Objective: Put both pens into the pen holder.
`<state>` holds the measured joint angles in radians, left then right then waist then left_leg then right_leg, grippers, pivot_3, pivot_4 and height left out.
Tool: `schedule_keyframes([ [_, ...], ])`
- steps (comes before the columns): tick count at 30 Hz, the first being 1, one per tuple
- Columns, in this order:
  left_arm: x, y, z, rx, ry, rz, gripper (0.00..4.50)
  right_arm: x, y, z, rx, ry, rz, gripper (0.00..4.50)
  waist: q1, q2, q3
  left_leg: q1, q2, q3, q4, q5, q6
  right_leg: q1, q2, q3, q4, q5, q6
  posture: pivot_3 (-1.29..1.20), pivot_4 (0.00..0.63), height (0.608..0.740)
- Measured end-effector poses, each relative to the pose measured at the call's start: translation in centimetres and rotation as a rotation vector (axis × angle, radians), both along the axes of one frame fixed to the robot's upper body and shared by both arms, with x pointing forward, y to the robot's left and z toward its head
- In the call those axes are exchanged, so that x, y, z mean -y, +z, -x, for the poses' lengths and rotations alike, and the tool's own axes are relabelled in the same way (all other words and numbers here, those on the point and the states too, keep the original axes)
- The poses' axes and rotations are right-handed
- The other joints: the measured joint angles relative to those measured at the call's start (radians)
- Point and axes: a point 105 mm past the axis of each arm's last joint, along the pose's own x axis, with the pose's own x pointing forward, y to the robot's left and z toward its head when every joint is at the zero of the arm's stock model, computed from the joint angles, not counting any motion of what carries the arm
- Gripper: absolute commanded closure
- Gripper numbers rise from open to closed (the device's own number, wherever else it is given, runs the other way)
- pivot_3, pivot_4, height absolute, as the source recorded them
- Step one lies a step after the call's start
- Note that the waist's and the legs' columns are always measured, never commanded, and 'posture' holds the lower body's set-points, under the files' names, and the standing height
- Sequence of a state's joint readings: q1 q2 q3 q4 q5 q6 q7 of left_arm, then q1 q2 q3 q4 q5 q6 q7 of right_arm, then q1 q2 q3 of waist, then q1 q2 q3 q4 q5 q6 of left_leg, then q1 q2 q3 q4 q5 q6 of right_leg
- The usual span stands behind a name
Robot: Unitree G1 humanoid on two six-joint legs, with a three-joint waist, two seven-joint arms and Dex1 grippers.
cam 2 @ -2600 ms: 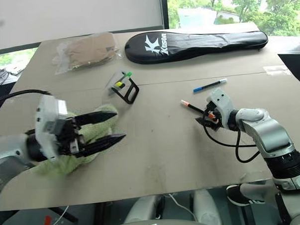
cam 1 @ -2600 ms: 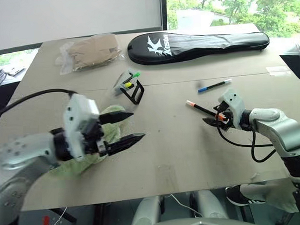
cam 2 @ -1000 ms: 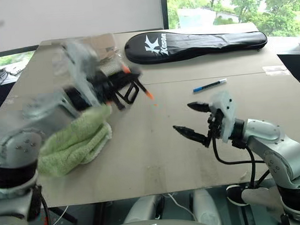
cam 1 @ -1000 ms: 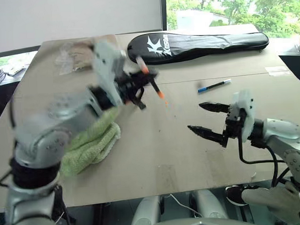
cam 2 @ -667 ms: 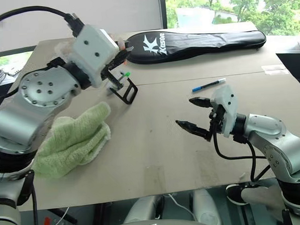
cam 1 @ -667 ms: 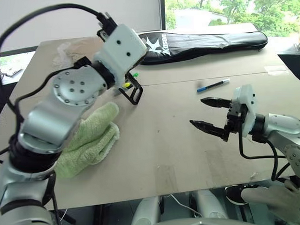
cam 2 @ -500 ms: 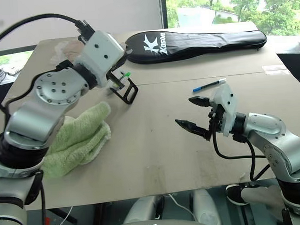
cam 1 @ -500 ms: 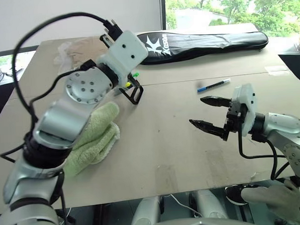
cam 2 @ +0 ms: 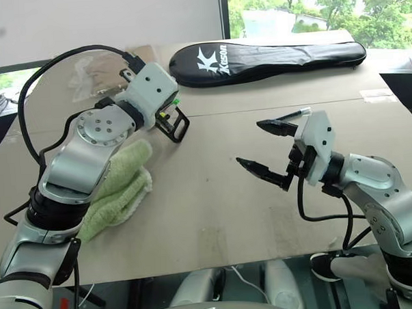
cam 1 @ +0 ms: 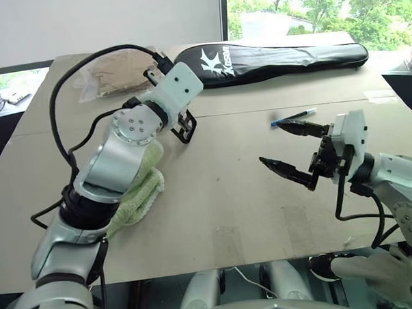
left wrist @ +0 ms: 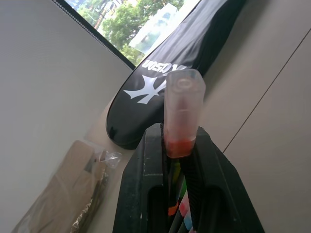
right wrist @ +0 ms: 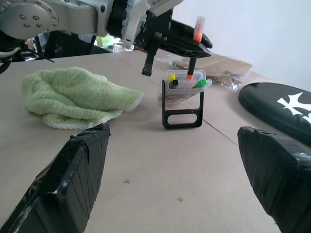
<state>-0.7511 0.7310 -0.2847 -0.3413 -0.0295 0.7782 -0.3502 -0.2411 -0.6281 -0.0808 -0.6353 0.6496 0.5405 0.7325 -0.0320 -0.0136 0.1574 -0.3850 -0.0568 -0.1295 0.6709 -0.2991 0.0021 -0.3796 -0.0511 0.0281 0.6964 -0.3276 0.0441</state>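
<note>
My left gripper (right wrist: 194, 44) hangs right over the pen holder (right wrist: 182, 104) and is shut on the black pen with the orange tip (right wrist: 198, 28). The pen stands upright, its lower end down at the holder's mouth among the yellow- and green-tipped markers (right wrist: 201, 83). In the left wrist view the pen's cap (left wrist: 182, 111) sticks up between my two black fingers. The other pen (cam 1: 294, 116), with blue and white ends, lies flat on the table just behind my right gripper (cam 1: 272, 143). That gripper is held open above the table with nothing in it.
A green towel (cam 1: 136, 192) lies beside the holder, under my left forearm. A long black racket bag (cam 1: 270, 56) and a clear plastic bag with something tan in it (cam 1: 110, 71) lie along the table's far side.
My left gripper has moved down a little with the orange-tipped pen, holding it upright over the holder. The right gripper has risen a little and stays open.
</note>
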Motion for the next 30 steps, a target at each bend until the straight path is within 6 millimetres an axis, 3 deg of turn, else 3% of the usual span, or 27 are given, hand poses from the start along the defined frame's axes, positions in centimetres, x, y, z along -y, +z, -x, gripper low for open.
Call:
schedule_keyframes([
  [7, -0.6, -0.6, -0.4, -0.022, 0.034, -0.002, 4.5, -0.5, 1.1, 0.8, 0.04, 0.038, -0.063, 0.03, -0.001, 0.0, 0.0, 0.0, 0.0, 0.0, 0.0, 0.0, 0.0, 0.0, 0.0, 0.0, 0.0, 0.0, 0.0, 0.0, 0.15, 0.74],
  [8, -0.8, -0.8, -0.5, -0.03, 0.043, -0.001, 3.5, -0.5, 1.2, 0.9, 0.042, 0.04, -0.067, 0.0, -0.001, 0.0, 0.0, 0.0, 0.0, 0.0, 0.0, 0.0, 0.0, 0.0, 0.0, 0.0, 0.0, 0.0, 0.0, 0.0, 0.15, 0.74],
  [9, -1.0, -1.0, -0.6, -0.039, 0.052, 0.007, 3.19, -0.5, 1.3, 0.9, 0.043, 0.045, -0.072, 0.0, -0.001, 0.0, 0.0, 0.0, 0.0, 0.0, 0.0, 0.0, 0.0, 0.0, 0.0, 0.0, 0.0, 0.0, 0.0, 0.0, 0.15, 0.74],
  [14, -1.5, -0.6, -0.6, -0.023, 0.069, 0.031, 0.81, -0.5, 1.4, 0.9, 0.046, 0.048, -0.081, 0.0, 0.0, 0.0, 0.0, 0.0, 0.0, -0.001, 0.0, 0.0, 0.0, 0.0, 0.0, -0.001, 0.0, 0.0, 0.0, 0.0, 0.15, 0.74],
  [16, -0.8, -0.3, -0.3, -0.026, 0.022, 0.091, 0.81, -0.2, 1.2, 0.2, 0.043, 0.017, -0.054, 0.0, 0.0, 0.0, 0.0, 0.0, 0.0, 0.0, 0.001, 0.0, 0.0, 0.0, -0.001, -0.001, 0.0, 0.0, 0.0, 0.0, 0.15, 0.74],
  [19, 2.7, 0.7, 2.1, -0.061, -0.217, 0.267, 0.81, 1.4, -0.5, -2.9, 0.0, -0.111, 0.074, 0.0, 0.0, 0.0, 0.0, -0.001, -0.001, 0.0, 0.003, 0.0, 0.0, 0.0, -0.001, -0.001, 0.0, 0.0, 0.0, 0.0, 0.15, 0.74],
  [21, 4.0, 1.1, 4.6, -0.099, -0.383, 0.338, 0.81, 2.2, -1.8, -4.6, -0.062, -0.132, 0.174, 0.0, -0.007, 0.0, 0.0, -0.001, 0.0, 0.0, 0.002, 0.0, 0.0, 0.0, -0.001, -0.001, 0.0, 0.0, 0.0, 0.0, 0.15, 0.74],
  [23, 4.0, 0.3, 6.9, -0.181, -0.489, 0.395, 0.81, 3.9, -2.7, -7.6, -0.101, -0.169, 0.299, 0.0, -0.018, 0.001, 0.0, 0.003, 0.001, 0.005, -0.001, 0.0, 0.0, 0.001, 0.0, 0.003, 0.001, 0.0, 0.0, 0.0, 0.15, 0.74],
  [25, 3.3, -1.1, 7.9, -0.262, -0.509, 0.423, 0.81, 5.1, -3.0, -9.7, -0.124, -0.183, 0.365, 0.0, -0.024, 0.002, 0.0, 0.004, 0.003, 0.006, -0.001, 0.0, 0.0, 0.001, 0.001, 0.004, 0.001, 0.0, 0.0, 0.0, 0.15, 0.74],
  [30, 1.2, -3.0, 9.8, -0.364, -0.505, 0.53, 0.81, 4.9, -2.9, -15.6, -0.14, -0.165, 0.567, 0.0, -0.04, 0.001, 0.001, 0.004, 0.003, 0.009, 0.0, 0.0, 0.0, 0.0, 0.001, 0.006, 0.001, 0.0, 0.0, 0.0, 0.15, 0.74],
])
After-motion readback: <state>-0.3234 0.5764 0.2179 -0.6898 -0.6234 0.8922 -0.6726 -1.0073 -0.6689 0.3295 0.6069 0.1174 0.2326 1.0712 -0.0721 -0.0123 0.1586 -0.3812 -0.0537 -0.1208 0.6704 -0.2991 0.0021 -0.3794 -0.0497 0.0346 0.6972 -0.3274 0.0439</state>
